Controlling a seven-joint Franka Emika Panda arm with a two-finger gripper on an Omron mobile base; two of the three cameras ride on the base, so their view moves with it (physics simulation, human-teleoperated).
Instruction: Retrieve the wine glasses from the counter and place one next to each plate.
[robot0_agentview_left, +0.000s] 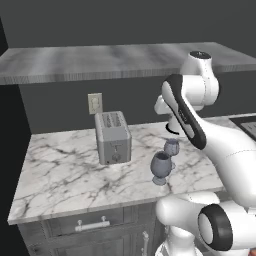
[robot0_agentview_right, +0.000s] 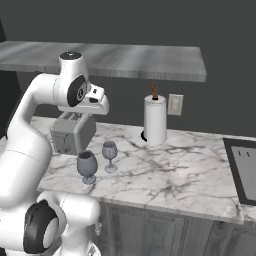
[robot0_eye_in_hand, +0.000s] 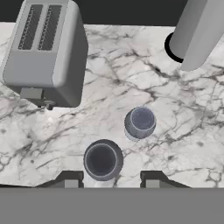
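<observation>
A marble counter under a grey wall shelf carries two upright wine glasses beside a toaster. From the right, a paper towel roll (stovetop edge too). The gripper hovers overhead, jaws parted, empty.

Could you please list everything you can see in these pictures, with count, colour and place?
wine glasses: two, smoky grey-blue, upright on the counter near its front edge, one nearer the edge, the other just behind it
toaster: one, silver-grey, on the counter beside the glasses
paper towel roll: one, white on a dark base, near the back wall
wall outlets: two, pale, one above the toaster, one by the roll
counter: one, white grey-veined marble over dark cabinets
wall shelf: one, grey wood, above the counter
claw: one, dark tips, hovering above the nearer glass, holding nothing
</observation>
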